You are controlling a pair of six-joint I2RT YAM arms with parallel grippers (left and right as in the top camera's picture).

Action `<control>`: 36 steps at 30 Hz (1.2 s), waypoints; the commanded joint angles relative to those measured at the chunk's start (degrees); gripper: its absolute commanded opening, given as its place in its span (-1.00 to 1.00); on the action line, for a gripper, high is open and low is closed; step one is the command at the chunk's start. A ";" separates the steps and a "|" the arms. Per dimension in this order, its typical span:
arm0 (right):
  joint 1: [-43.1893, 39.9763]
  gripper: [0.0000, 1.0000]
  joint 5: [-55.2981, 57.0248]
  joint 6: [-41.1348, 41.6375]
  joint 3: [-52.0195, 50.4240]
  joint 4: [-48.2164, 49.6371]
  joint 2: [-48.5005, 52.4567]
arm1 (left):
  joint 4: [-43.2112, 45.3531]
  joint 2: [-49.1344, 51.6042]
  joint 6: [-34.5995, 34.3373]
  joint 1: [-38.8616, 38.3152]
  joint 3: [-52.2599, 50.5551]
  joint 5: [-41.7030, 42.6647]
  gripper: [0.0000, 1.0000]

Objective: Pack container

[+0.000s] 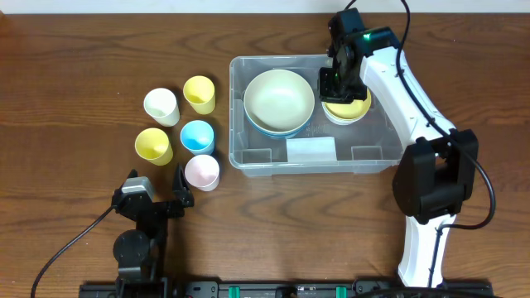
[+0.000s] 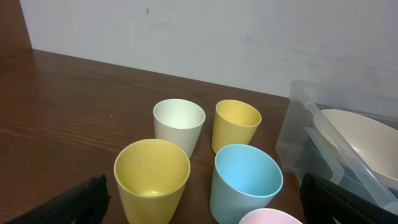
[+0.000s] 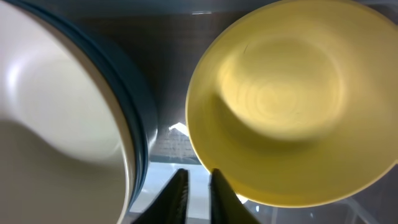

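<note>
While its mouth faces up, the container (image 1: 257, 154) lies lengthwise left-right.

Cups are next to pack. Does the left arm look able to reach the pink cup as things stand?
Probably yes. The left gripper is open right beside the pink cup, with nothing between them. The blue cup stands close behind it, so room for the fingers looks tight.

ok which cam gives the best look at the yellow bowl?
Right wrist: the yellow bowl fills about the right half of the frame, its inside plainly visible. Overhead shows it in the container, partly hidden by the right gripper. Left wrist does not show it.
</note>
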 commanded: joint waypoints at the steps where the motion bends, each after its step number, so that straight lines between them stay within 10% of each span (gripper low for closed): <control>1: -1.44 -0.49 0.44 -1.68 4.55 -0.68 -4.94 | -2.29 -0.35 0.48 0.39 -0.92 -1.14 0.96; 6: -3.50 0.95 7.56 -2.08 9.60 -3.54 -10.01 | -2.29 -0.35 0.48 0.39 -0.92 -1.14 0.96; 22: -27.63 0.98 15.63 7.30 5.70 -12.33 -15.26 | -2.29 -0.35 0.48 0.39 -0.92 -1.14 0.96; 36: -35.47 0.99 14.08 7.80 -13.11 2.47 -15.02 | -2.29 -0.35 0.48 0.39 -0.92 -1.14 0.96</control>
